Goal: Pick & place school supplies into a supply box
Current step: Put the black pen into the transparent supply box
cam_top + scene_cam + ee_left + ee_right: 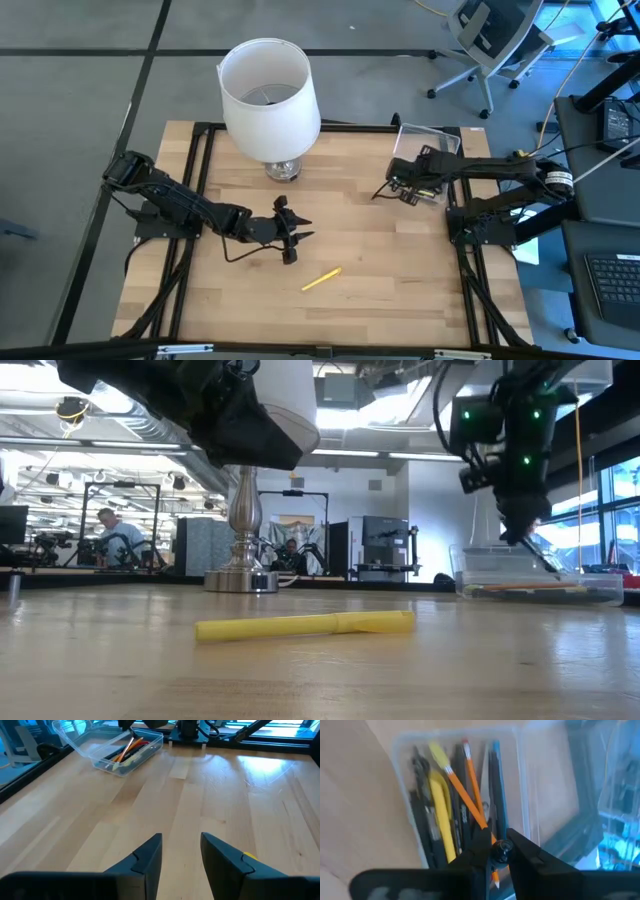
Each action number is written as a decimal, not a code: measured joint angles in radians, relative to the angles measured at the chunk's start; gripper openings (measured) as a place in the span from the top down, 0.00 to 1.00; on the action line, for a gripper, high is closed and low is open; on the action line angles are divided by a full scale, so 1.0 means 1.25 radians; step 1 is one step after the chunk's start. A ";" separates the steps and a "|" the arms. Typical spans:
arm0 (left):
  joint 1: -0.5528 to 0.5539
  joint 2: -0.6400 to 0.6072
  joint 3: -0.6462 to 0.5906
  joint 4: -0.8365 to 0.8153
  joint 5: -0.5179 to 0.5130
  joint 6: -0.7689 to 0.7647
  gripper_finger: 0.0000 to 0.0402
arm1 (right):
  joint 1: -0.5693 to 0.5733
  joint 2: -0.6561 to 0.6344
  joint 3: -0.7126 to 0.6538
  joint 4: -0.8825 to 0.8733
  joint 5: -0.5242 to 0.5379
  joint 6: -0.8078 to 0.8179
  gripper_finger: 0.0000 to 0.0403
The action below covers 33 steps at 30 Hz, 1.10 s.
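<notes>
I see my right pincer (495, 851) pinching a black pen (470, 800) over the clear plastic supply box (432, 140), left pincer (292, 232) spread above the wooden counter (380, 260) near a yellow pen (322, 279).

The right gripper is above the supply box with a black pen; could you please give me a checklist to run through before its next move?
1. Right gripper over the supply box: ok.
2. Black pen between its fingers, tip angled into the box: ok.
3. Pen free of the pens lying in the box: cannot tell.
4. Left gripper open, empty and far from the box: ok.
5. Yellow marker remains on the table, not boxed: not ok.
</notes>
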<state>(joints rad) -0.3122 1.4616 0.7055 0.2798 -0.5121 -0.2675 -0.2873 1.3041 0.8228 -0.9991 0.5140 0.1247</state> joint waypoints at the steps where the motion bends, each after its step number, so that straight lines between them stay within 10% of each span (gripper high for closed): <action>1: 0.000 0.000 0.000 0.000 0.000 0.000 0.68 | -0.010 0.000 -0.010 0.003 0.000 0.000 0.87; 33: 0.000 0.200 0.000 0.187 0.273 -0.071 0.68 | -0.051 0.005 -0.044 0.065 -0.072 -0.029 0.85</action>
<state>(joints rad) -0.3126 1.7119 0.7052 0.5130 -0.1708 -0.3562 -0.3515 1.3098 0.7677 -0.9173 0.4236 0.0879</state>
